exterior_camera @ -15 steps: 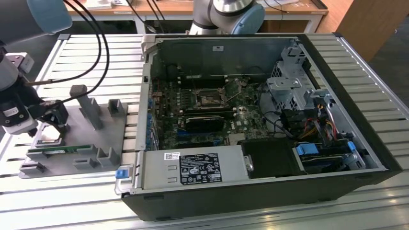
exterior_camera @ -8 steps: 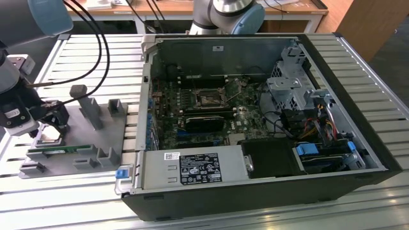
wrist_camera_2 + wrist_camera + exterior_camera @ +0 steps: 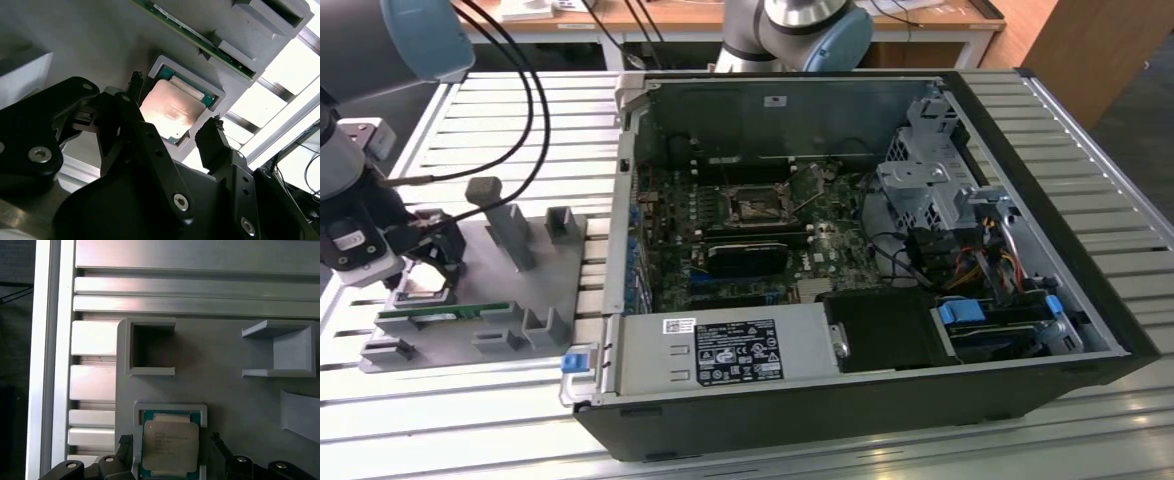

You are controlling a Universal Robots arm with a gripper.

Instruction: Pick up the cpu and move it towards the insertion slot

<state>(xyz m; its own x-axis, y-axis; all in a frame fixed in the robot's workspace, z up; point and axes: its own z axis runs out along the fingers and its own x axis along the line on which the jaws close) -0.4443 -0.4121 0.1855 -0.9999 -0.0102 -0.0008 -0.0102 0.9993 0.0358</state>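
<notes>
The cpu (image 3: 424, 291) lies flat in a square pocket of the grey holder plate (image 3: 520, 300) at the exterior view's left. Its shiny metal top shows in both wrist views (image 3: 172, 110) (image 3: 170, 447). My gripper (image 3: 427, 258) hangs just above it, open, with one black fingertip (image 3: 135, 82) on one side of the chip and the other (image 3: 212, 131) on the opposite side, neither touching it. In the first wrist view the gripper (image 3: 171, 442) straddles the chip the same way. The insertion slot (image 3: 758, 207) sits on the motherboard inside the open computer case, near the exterior view's middle.
The open computer case (image 3: 1067, 200) has tall walls around the motherboard. A green memory stick (image 3: 443, 314) lies on the holder plate beside the chip. Upright grey posts (image 3: 500, 215) rise from the plate. Black cables (image 3: 520, 110) cross the slatted table (image 3: 494, 400).
</notes>
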